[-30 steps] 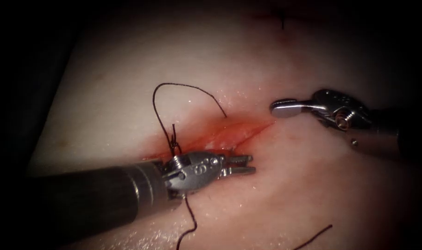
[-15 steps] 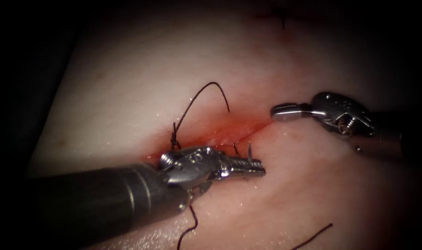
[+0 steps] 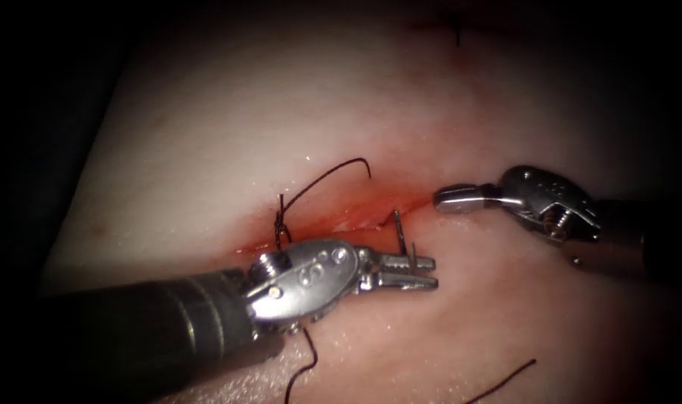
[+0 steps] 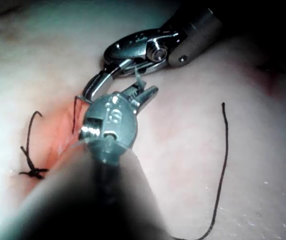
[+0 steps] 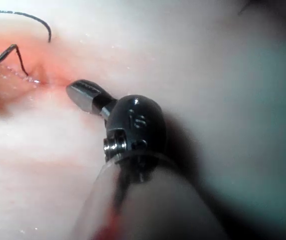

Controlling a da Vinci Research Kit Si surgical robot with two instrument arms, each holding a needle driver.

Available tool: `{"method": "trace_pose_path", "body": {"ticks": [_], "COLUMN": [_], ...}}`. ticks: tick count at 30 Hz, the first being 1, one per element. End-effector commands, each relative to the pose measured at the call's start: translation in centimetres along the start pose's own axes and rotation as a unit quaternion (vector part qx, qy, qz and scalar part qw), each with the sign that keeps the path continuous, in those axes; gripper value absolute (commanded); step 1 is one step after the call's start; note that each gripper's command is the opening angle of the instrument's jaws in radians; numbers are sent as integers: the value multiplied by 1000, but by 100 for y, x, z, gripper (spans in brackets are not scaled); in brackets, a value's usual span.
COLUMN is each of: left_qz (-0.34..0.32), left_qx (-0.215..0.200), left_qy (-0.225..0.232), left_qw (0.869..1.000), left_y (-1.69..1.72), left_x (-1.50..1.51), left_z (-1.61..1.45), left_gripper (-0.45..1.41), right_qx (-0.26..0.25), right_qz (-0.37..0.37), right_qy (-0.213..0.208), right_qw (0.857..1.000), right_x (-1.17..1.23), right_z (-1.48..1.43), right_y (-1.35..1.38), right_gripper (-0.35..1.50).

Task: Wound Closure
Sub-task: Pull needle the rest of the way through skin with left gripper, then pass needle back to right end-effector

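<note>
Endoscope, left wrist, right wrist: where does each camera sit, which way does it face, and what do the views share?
Endoscope: above and in front of the cut; left tool holding the needle, right tool holding nothing, by the cut's right end.
Left wrist: rides that arm, looks along its shaft at its own tool; the right tool beyond.
Right wrist: looks along its shaft at its own tool, beside the cut.
Shared: the tissue, the cut and the thread's loose end.

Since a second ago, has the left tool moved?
Yes. The left tool's jaws have shifted slightly rightward, now gripping the needle.
</note>
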Motion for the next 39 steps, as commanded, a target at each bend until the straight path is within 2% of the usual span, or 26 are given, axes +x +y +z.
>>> {"method": "trace_pose_path", "body": {"ticks": [1,3,8,18,21,23,24,25,28,30,31,32,34,35,37,38,39], "left_qz": [30,88,177,227,239,246,256,256,268,275,284,284,294,298,309,309,313], "left_qx": [5,23,58,104,112,114,117,117,121,124,124,124,121,121,124,124,125], "left_qy": [2,-3,-23,-34,-42,-46,-50,-50,-53,-54,-59,-59,-64,-66,-70,-70,-72], "left_qw": [1000,996,982,968,964,961,958,958,954,952,949,949,946,945,940,940,939], "left_y": [-6,-12,-34,-84,-90,-88,-83,-83,-73,-67,-59,-59,-52,-49,-41,-41,-39], "left_x": [4,20,53,81,85,82,77,77,63,51,36,36,20,14,-7,-7,-13], "left_z": [5,1,-9,-25,-27,-26,-25,-25,-22,-20,-18,-18,-15,-13,-10,-10,-9], "left_gripper": [-45,-45,-45,-45,-45,-45,-45,-45,-45,-45,-45,-45,-45,-45,-45,-45,-45], "right_qx": [4,7,12,12,15,24,29,29,30,31,35,35,39,40,46,46,48], "right_qz": [3,3,11,41,52,59,68,68,86,107,141,141,180,197,245,245,263], "right_qy": [0,0,-1,-2,-3,-6,-4,-4,-2,3,8,8,18,21,34,34,39], "right_qw": [1000,1000,1000,999,999,998,997,997,996,994,989,989,983,979,968,968,963], "right_x": [-2,-2,-4,-4,-4,-3,-1,-1,4,10,17,17,28,33,52,52,57], "right_z": [9,9,9,9,9,9,9,9,8,7,6,6,5,4,3,3,4], "right_y": [-2,-5,-11,-11,-11,-11,-10,-10,-10,-11,-12,-12,-15,-17,-22,-22,-23], "right_gripper": [0,0,0,-5,-3,7,44,44,74,74,62,62,39,36,59,59,67]}}
